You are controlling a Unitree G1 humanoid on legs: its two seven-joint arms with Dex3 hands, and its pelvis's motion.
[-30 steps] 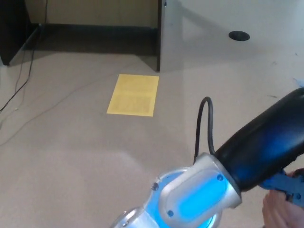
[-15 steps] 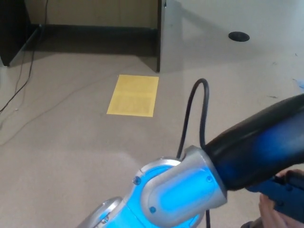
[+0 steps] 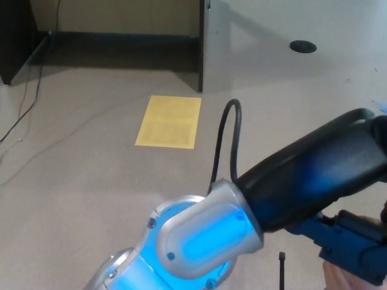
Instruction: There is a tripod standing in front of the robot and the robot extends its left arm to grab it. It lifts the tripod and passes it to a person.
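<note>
My left arm [image 3: 302,175] crosses the head view from the bottom left to the right edge, its silver wrist joint [image 3: 199,232] lit blue. The left hand's black body is in view at the right, its fingers cut off, and its grip cannot be seen. Under the hand at the bottom right is a blue blocky part [image 3: 351,241], likely of the tripod. A thin black rod [image 3: 282,272] stands just left of it. A person's hand [image 3: 341,277] shows below the blue part at the bottom edge. My right hand is out of sight.
A yellow sheet [image 3: 169,121] lies on the beige floor [image 3: 78,181]. A dark partition edge [image 3: 202,45] rises behind it. A thin cable [image 3: 27,103] trails at the left, and a round black floor cap [image 3: 302,46] is at the back right.
My left wrist has swung left in the picture, and the hand with it. More of the blue part now shows beneath it, and the thin black rod has come into view.
</note>
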